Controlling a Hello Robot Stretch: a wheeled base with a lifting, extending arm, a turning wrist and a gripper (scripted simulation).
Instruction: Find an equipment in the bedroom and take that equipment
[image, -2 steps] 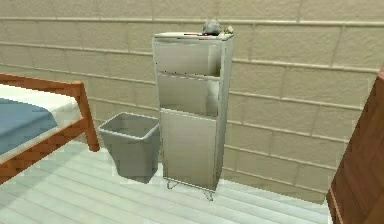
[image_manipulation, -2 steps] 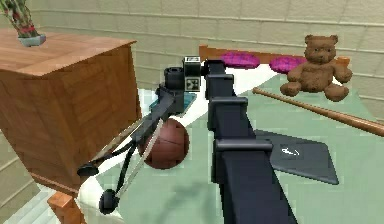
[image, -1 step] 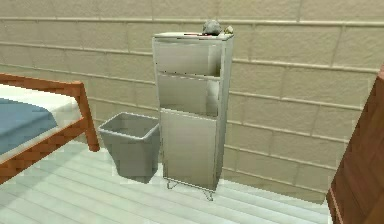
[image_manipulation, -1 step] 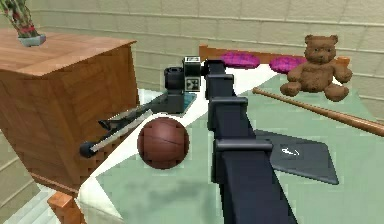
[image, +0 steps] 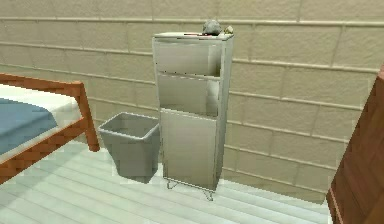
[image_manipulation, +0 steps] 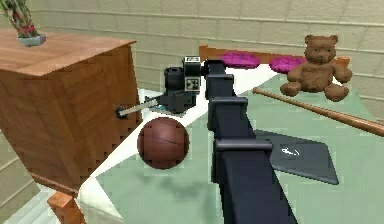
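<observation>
Reddish-brown ball (image_manipulation: 163, 143) — seemingly the equipment — lies on the bed (image_manipulation: 125, 195) just beside the pincer (image_manipulation: 126, 110); whether the pincer grips anything, I cannot tell. Approach seems in hand; next, centre the pincer on it.

Dresser (image_manipulation: 70, 110): brown wood, plank seams and grain visible, low sheen. Just beside the dresser I log a bed sheet (image_manipulation: 130, 195): pale green cloth, matt, smooth. Ball (image_manipulation: 163, 142), near the dresser: red-brown, rubbery look, dull gloss. Farther from the dresser: teddy bear (image_manipulation: 318, 65), fuzzy brown plush; bat (image_manipulation: 320, 108), smooth reddish wood; flat slab (image_manipulation: 295, 158), dark, matt, plastic-like. Arm (image_manipulation: 240, 150): dark, matt. Forward view, well apart from the dresser: cabinet (image: 190, 110), smooth grey metal look; bin (image: 130, 145), grey matt plastic look; wall (image: 300, 60), rough beige block.
</observation>
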